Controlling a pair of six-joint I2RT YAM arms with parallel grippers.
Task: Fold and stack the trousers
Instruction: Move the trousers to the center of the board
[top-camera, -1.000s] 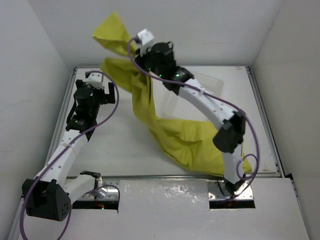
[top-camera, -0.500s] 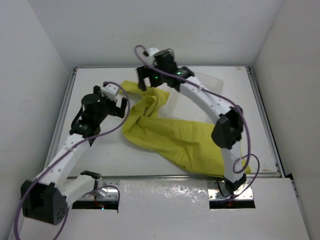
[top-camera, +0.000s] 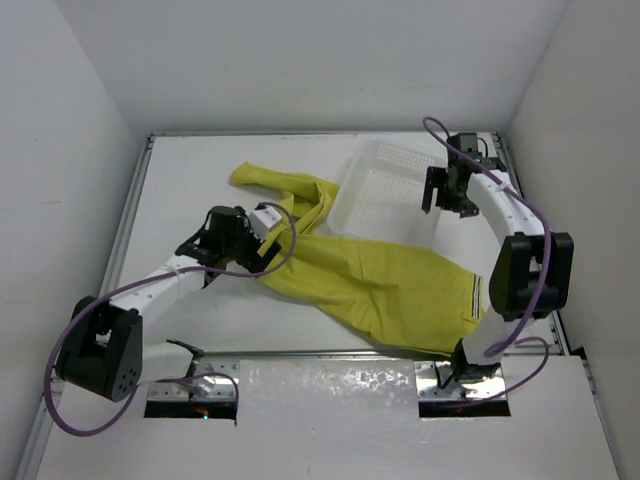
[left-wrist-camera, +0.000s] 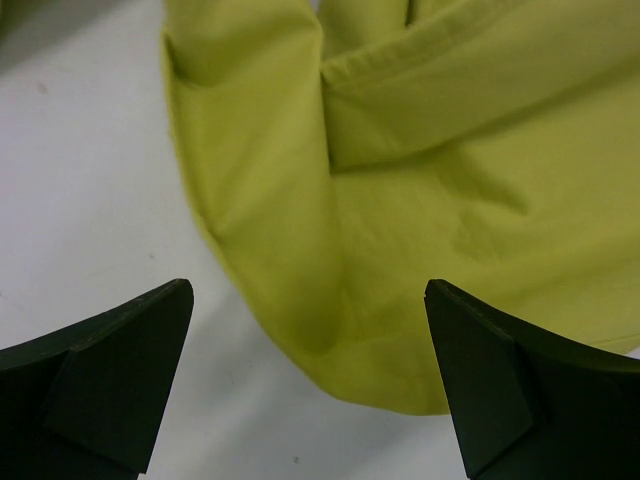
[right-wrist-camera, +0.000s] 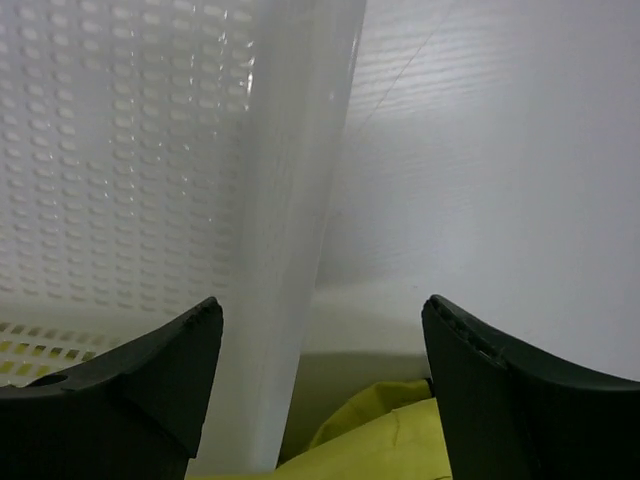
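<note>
Smoothing trousers (top-camera: 380, 285)
Left fingers (left-wrist-camera: 110, 370) are held apart over a bunched leg; right fingers (right-wrist-camera: 130, 390), apart, are moving by the white basket's right edge.

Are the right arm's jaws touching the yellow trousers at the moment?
Apart. The top view shows the right gripper open at the right edge of the white basket, with a plain gap to the trousers on the table.

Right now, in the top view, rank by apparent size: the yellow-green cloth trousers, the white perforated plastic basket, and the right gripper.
Largest: mustard yellow-green cloth trousers.
Then: white perforated plastic basket.
Smallest: right gripper.
No close calls.
</note>
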